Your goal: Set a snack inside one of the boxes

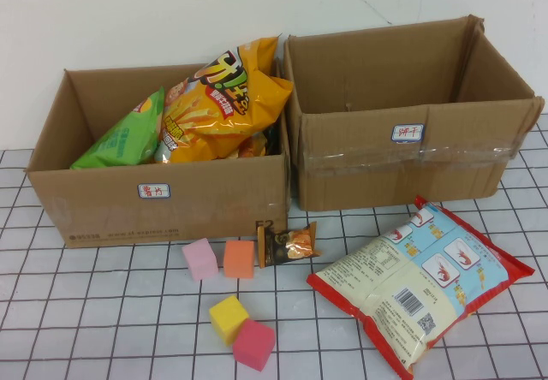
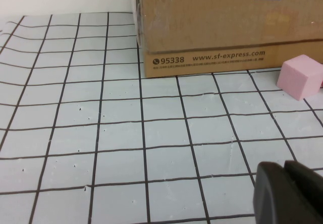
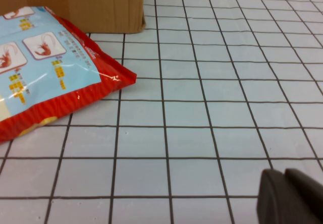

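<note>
Cardboard is framing everything: two brown corrugated boxes are sitting open-topped, ready for loading. Just in front of the right one, the red-edged shrimp-cracker bag is lying flat. The left gripper and right gripper are hovering clenched and empty over the table near it.

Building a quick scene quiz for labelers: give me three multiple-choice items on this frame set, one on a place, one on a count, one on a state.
1. Where is the red shrimp-print snack bag?
A. In the left box
B. On the table before the right box
C. In the right box

2. How many foam cubes are on the table?
A. Two
B. Four
C. Six

3. How are the left gripper and right gripper?
A. Both shut, holding nothing
B. Left holds a cube
C. Right holds the bag

Answers: B, the bag lies on the grid; B, pink, orange, yellow, red; A, closed fingers hang low over bare table.
</note>
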Motion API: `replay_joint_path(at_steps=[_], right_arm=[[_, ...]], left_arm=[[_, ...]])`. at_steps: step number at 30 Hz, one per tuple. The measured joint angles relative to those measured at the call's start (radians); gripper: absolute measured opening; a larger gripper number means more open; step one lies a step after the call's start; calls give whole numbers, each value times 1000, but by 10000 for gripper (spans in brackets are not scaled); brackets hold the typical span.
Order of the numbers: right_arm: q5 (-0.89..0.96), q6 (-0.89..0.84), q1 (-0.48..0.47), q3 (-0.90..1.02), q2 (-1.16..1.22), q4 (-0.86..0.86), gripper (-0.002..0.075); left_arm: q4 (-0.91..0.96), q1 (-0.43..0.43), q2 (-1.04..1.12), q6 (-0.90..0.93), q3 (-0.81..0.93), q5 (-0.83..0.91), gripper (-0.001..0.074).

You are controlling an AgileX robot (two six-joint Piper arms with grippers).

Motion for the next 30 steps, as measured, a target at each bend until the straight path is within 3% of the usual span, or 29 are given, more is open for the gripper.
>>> replay_joint_path(at_steps=[20, 23, 30], right_arm=[[-25, 0, 0, 2, 0, 0, 1], [-129, 0, 0, 8, 0, 0, 1], [-613, 0, 0, 8, 0, -2, 1]], left_arm=[[0, 0, 0, 0, 0, -20, -1], [-2, 0, 0, 0, 4, -94, -1], [-4, 0, 0, 0, 4, -415, -1]])
